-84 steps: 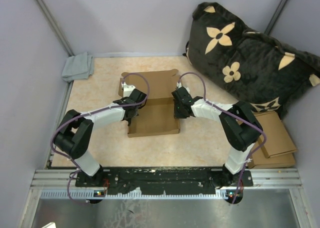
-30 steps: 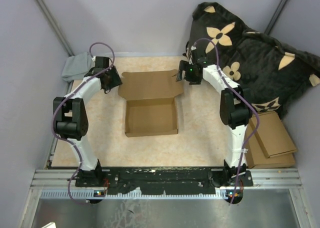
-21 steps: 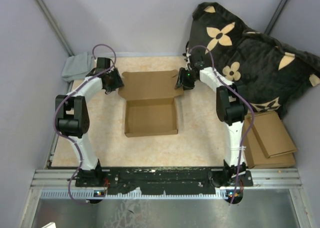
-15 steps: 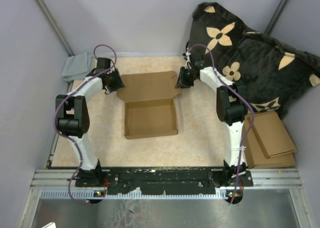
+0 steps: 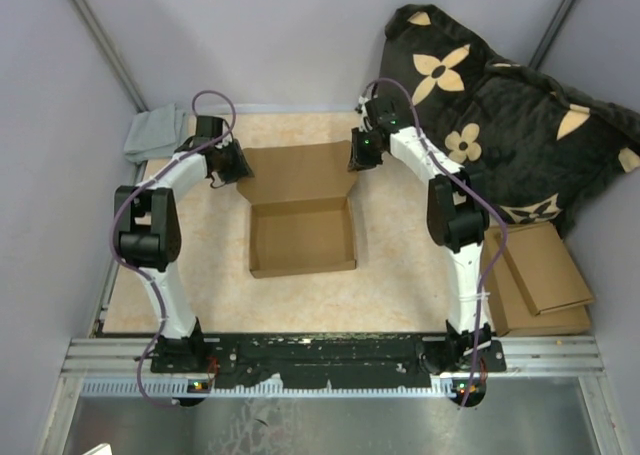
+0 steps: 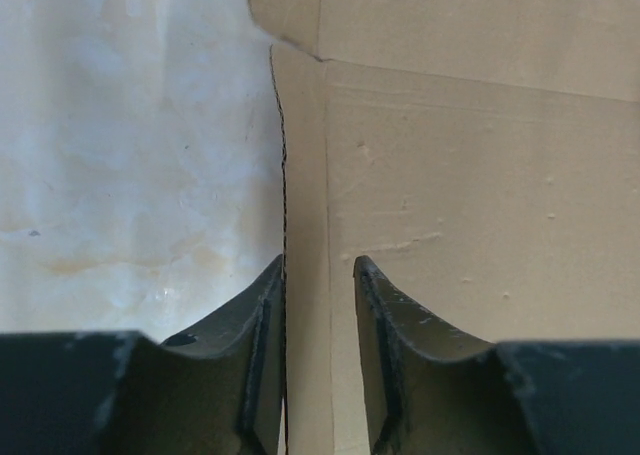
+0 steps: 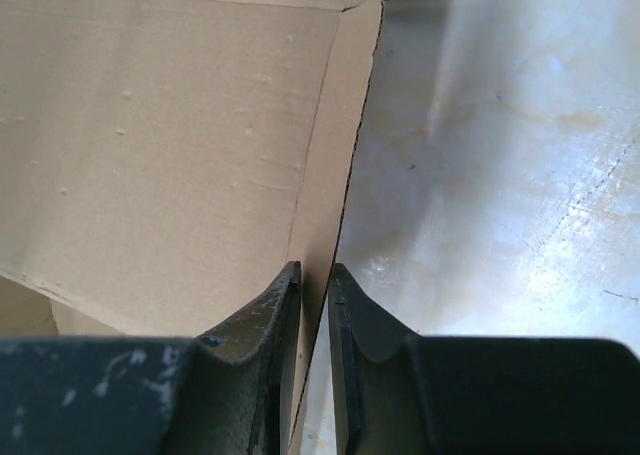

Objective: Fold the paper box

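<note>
At lid corners of corrugated brown paper box: right gripper pinches flap; left gripper straddles flap, grip unclear.

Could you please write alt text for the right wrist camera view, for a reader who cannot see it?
The right gripper pinches a narrow side flap of the brown cardboard box between its dark fingers, seen close up. The box's flat panel fills the left of the view, and the pale, glossy table lies to the right.
</note>
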`<state>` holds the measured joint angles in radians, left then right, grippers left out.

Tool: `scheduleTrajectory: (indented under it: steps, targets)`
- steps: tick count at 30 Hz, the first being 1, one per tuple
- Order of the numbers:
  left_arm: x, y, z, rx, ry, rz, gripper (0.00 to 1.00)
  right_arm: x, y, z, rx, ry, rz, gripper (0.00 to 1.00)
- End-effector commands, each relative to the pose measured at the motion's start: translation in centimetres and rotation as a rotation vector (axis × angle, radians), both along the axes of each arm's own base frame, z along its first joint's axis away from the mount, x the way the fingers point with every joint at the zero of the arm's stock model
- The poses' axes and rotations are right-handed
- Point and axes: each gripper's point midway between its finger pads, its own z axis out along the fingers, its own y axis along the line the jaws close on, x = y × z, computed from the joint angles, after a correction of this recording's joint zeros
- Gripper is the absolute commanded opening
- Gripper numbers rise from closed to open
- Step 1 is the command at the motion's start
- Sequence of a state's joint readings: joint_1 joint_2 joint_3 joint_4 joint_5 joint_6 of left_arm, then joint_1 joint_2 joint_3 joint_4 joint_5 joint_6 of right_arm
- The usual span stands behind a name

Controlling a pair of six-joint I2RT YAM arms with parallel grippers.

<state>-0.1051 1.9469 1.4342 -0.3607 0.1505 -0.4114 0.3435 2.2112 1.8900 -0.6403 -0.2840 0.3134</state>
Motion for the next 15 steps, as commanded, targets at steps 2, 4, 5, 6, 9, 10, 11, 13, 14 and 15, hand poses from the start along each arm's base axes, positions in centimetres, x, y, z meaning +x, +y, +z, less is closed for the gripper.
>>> scheduleTrajectory:
  steps: [2, 4, 5, 6, 9, 10, 11, 13, 14, 15]
  targets:
    - [0.6, -0.1, -0.5, 0.015, 0.024, -0.021, 0.27, 0.6, 0.3, 5.0, -0.079, -0.124, 0.015, 0.18]
    - [0.6, -0.2, -0.5, 0.016, 0.027, -0.025, 0.1, 0.5, 0.3, 5.3, -0.082, -0.126, 0.015, 0.19]
    - [0.5, -0.2, -0.4, 0.013, 0.027, -0.027, 0.02, 0.5, 0.3, 5.4, -0.084, -0.126, 0.015, 0.2]
    - [0.5, -0.3, -0.1, 0.009, 0.02, -0.026, 0.0, 0.5, 0.2, 5.6, -0.087, -0.13, 0.015, 0.21]
    - [0.5, -0.7, 1.7, -0.014, -0.05, -0.042, 0.0, 0.4, -0.1, 6.1, -0.095, -0.142, 0.024, 0.27]
    - [0.2, -1.0, 2.2, -0.029, -0.085, -0.058, 0.0, 0.4, -0.1, 6.3, -0.092, -0.146, 0.029, 0.29]
    - [0.6, -1.4, 3.5, -0.046, -0.158, -0.08, 0.0, 0.4, -0.2, 6.5, -0.088, -0.148, 0.033, 0.31]
    - [0.3, -2.0, 5.8, -0.075, -0.274, -0.107, 0.0, 0.5, -0.6, 6.7, -0.08, -0.149, 0.034, 0.33]
    - [0.1, -2.1, 7.1, -0.086, -0.334, -0.112, 0.0, 0.5, -0.8, 6.8, -0.073, -0.151, 0.034, 0.33]
    - [-0.1, -2.1, 7.9, -0.094, -0.381, -0.115, 0.0, 0.6, -1.0, 6.9, -0.067, -0.152, 0.035, 0.34]
